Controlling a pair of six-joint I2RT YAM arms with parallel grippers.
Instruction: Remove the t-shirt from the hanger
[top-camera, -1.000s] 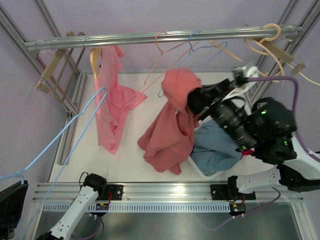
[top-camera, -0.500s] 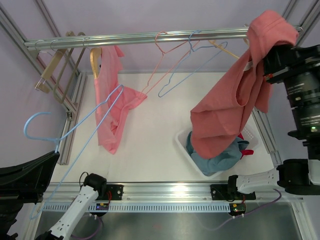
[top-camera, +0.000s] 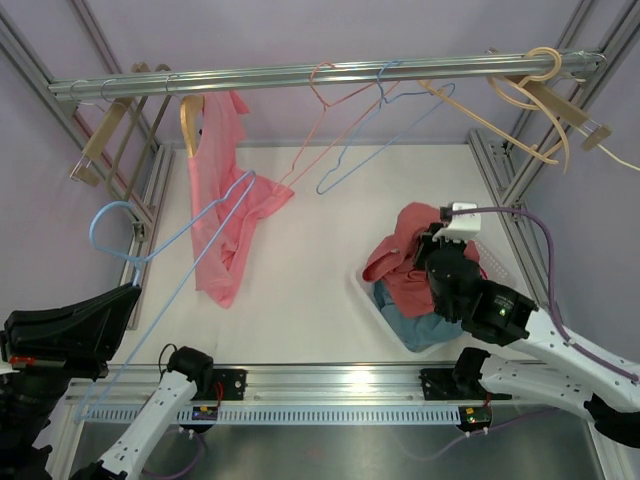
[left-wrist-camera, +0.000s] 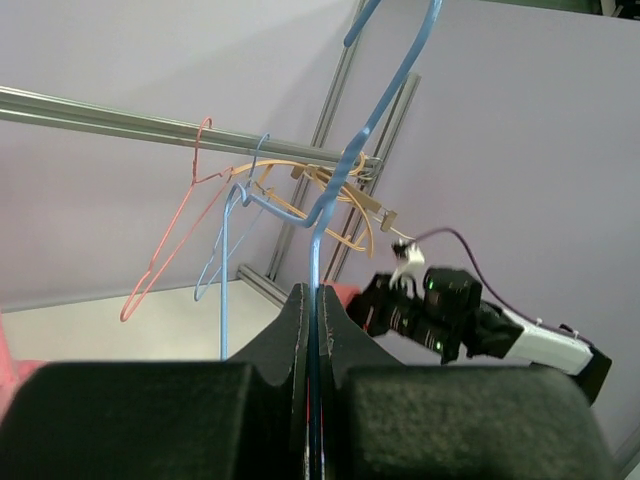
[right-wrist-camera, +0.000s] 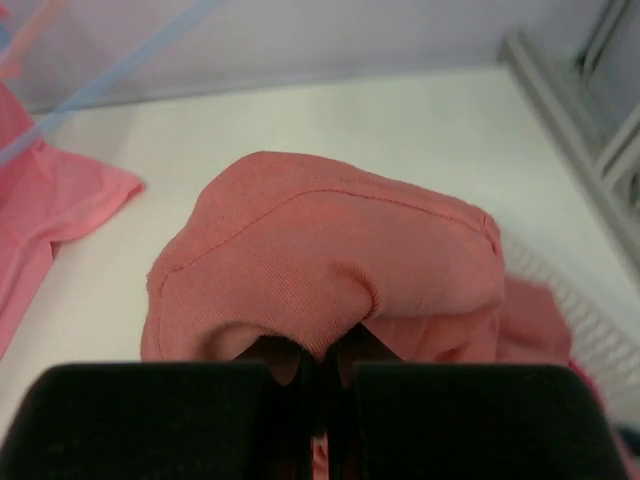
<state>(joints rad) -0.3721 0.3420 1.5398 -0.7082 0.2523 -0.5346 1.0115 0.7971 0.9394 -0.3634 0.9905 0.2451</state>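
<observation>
Top external: right gripper (right-wrist-camera: 322, 372) pinches salmon-pink cloth t-shirt (top-camera: 398, 262) over white mesh basket (top-camera: 364, 288) to drop it; left gripper (left-wrist-camera: 315, 330) clamps bare blue wire hanger (left-wrist-camera: 316, 260).

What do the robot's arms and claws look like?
The left arm and the right arm are white tubes with chunky black ends. The right one carries a looping purple cable and a tiny green light. The left claw and right claw are black, each with two flat fingers.
</observation>
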